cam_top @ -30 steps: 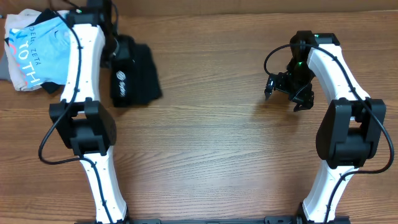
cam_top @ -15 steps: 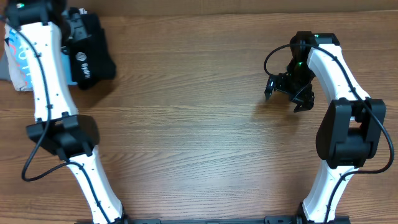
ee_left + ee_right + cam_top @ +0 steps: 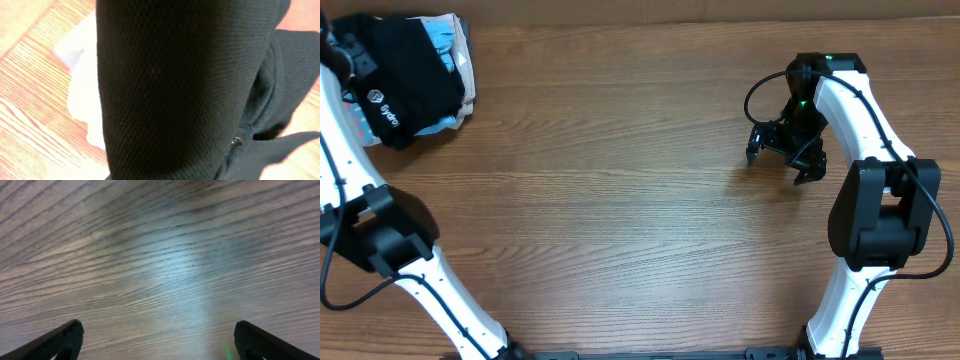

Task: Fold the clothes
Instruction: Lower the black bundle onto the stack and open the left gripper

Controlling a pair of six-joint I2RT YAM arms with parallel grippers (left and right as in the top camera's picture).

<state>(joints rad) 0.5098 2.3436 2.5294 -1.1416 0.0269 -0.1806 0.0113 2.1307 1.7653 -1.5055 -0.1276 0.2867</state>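
1 brown wood-grain surface [image 3: 620,210]; right fingers [image 3: 57,339] spread wide above it. 1 black fabric T-shirt with white logo [image 3: 410,70] at the far-left corner, atop a light blue-and-white shirt [image 3: 450,35], pinched in the narrow left fingers [image 3: 350,60].

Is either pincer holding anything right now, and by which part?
Left pincer grips the folded black T-shirt at the edge beside that arm; fabric hides the exact spot. Right pincer is open, empty.

Table [image 3: 620,200] middle open for passage; black T-shirt [image 3: 410,70] atop lighter clothes [image 3: 465,92] crowds far-left corner; right arm [image 3: 860,110] stands right.
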